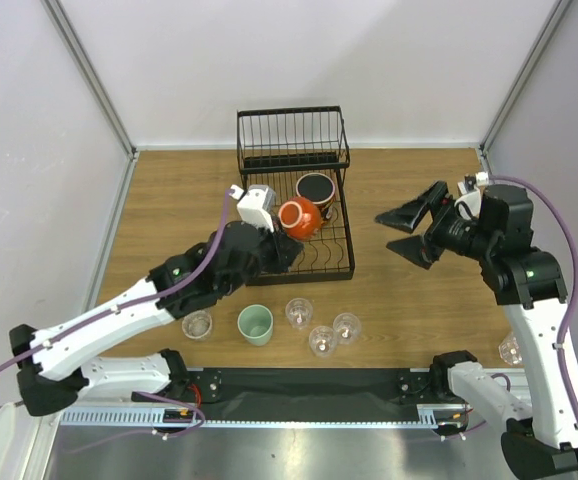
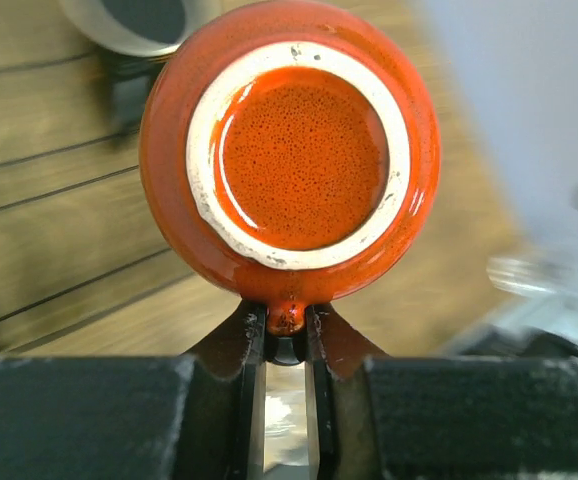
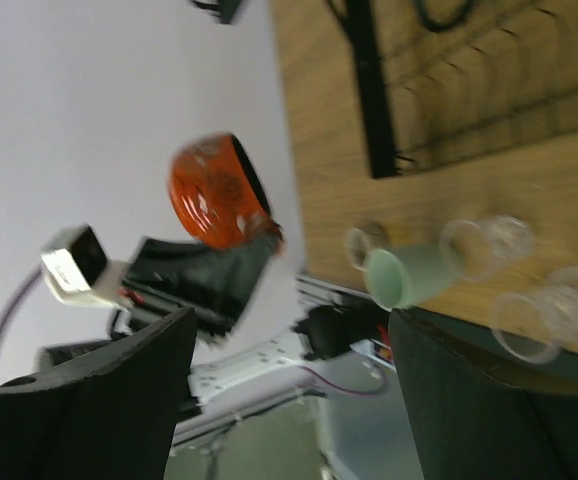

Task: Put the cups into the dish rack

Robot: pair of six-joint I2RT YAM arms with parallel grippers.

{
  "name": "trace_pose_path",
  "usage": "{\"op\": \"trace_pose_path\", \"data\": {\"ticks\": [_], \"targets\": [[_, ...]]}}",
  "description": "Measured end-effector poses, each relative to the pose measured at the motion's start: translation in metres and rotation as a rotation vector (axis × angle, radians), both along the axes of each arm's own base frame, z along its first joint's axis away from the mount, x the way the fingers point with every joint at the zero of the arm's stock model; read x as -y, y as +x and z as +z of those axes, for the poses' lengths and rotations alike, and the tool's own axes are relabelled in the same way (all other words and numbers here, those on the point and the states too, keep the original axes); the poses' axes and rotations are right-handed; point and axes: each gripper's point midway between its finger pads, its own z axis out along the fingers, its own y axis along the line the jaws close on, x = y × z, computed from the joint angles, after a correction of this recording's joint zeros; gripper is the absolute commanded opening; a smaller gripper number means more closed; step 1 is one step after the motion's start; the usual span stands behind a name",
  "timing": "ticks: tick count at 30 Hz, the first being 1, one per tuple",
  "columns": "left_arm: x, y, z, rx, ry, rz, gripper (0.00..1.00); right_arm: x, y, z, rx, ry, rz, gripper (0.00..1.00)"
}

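Cups: six not yet loaded, one in the rack, one in my left gripper.
Dish rack (image 1: 291, 140): against the far edge, about mid-bench, raised basket end to the far side.
Orange mug (image 2: 289, 150): held above the rack's slotted tray, tipped so its unglazed foot ring faces the left wrist camera; it looks clear of the wires.
Left gripper (image 2: 286, 340): clamped on the orange mug's handle, fingers (image 2: 252, 345) pinching it from both sides.
Light-rimmed mug (image 1: 316, 188): already in the tray, just beyond the orange mug.
Right gripper (image 1: 384, 231): jaws spread wide and empty, hovering just right of the rack.
Loose cups: mint-green cup (image 1: 255, 324) and four glass tumblers (image 1: 299, 312) in a row along the near edge, mid-bench; a fifth tumbler (image 1: 509, 350) toward the near right corner, partly hidden by my right arm.
Step, my call: placing the orange mug.
Next move, my call: lower it into a free slot without bumping the light-rimmed mug, settle it, then release.
After that: the right arm is free for the tumblers.
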Motion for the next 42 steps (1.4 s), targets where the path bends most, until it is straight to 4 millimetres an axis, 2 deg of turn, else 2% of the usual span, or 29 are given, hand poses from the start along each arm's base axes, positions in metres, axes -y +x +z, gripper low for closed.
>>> {"op": "trace_pose_path", "data": {"ticks": [3, 7, 9, 13, 20, 23, 33, 37, 42], "targets": [[-0.025, 0.024, -0.037, -0.055, 0.135, 0.108, 0.00, 0.010, -0.011, -0.031, -0.075, -0.107, 0.014, 0.83], [-0.054, 0.046, -0.084, -0.118, 0.282, 0.216, 0.00, 0.016, -0.022, -0.043, -0.099, -0.160, 0.034, 0.82], [-0.062, 0.055, -0.102, -0.149, 0.340, 0.255, 0.00, 0.019, -0.025, -0.044, -0.104, -0.184, 0.039, 0.82], [-0.067, 0.073, -0.129, -0.178, 0.417, 0.313, 0.00, 0.025, -0.026, -0.040, -0.089, -0.211, 0.034, 0.82], [-0.062, 0.097, -0.195, -0.279, 0.593, 0.357, 0.00, 0.034, -0.032, -0.033, -0.083, -0.249, 0.027, 0.82], [-0.064, 0.105, -0.207, -0.302, 0.612, 0.374, 0.00, 0.039, -0.034, -0.029, -0.077, -0.274, 0.018, 0.82], [-0.091, 0.148, -0.220, -0.348, 0.573, 0.491, 0.00, 0.048, -0.046, -0.031, -0.094, -0.323, 0.004, 0.82], [-0.085, 0.164, -0.227, -0.359, 0.570, 0.500, 0.00, 0.049, -0.048, -0.031, -0.091, -0.324, -0.002, 0.82], [-0.079, 0.175, -0.234, -0.376, 0.566, 0.488, 0.00, 0.049, -0.052, -0.036, -0.102, -0.319, -0.004, 0.82]]}}
